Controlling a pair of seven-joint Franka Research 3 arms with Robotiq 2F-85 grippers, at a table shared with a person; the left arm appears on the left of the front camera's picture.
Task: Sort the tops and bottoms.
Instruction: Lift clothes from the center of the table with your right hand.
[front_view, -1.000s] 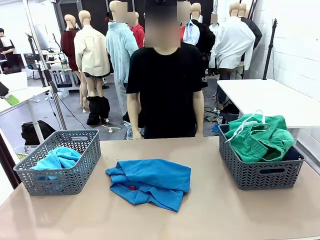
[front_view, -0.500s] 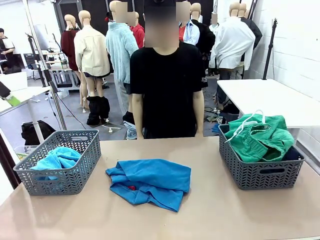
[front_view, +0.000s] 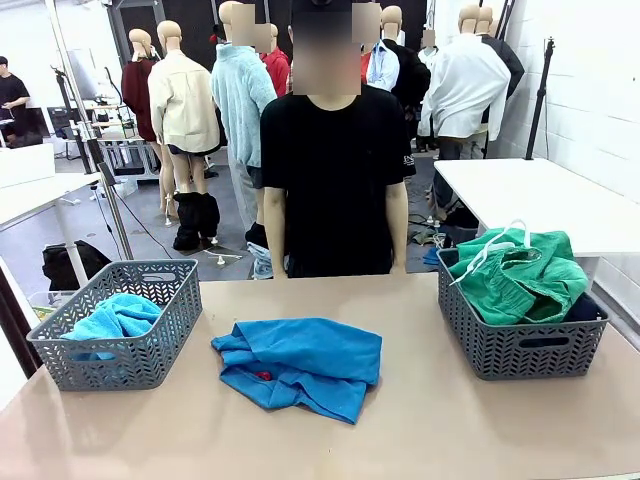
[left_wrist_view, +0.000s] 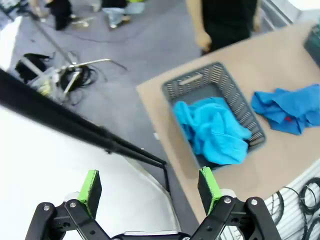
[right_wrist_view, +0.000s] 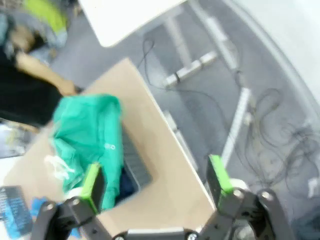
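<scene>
— Blue fabric is the only loose thing on the table (front_view: 450, 420). The medium blue shirt (front_view: 300, 365) lies crumpled in the lower middle of the front view, with its small red mark near the front edge. Your left gripper (left_wrist_view: 149, 189) and right gripper (right_wrist_view: 155, 181) both hang high above the scene, jaws spread wide and nothing in them.

— Yep. The turquoise shirt (front_view: 115, 318) sits in the left basket (front_view: 150, 350) at lower left. The green bottoms (front_view: 520, 275) are heaped in the right basket (front_view: 520, 352), with a dark navy garment (front_view: 588, 308) tucked beneath. So I'd guess your blue one belongs on the left.

— Expect it to be light and totally floppy, no stiffness at all. If you pinch a single layer, the rest will probably trail and drag across the table.

— So go for the thick fold along its upper edge, where the layers stack. Push down into the bunch and squeeze firmly, since nothing there is fragile. I reckon thin cloth slips out of a shallow pinch, and you'll want to lift high enough that the hanging part clears the basket rim.
</scene>
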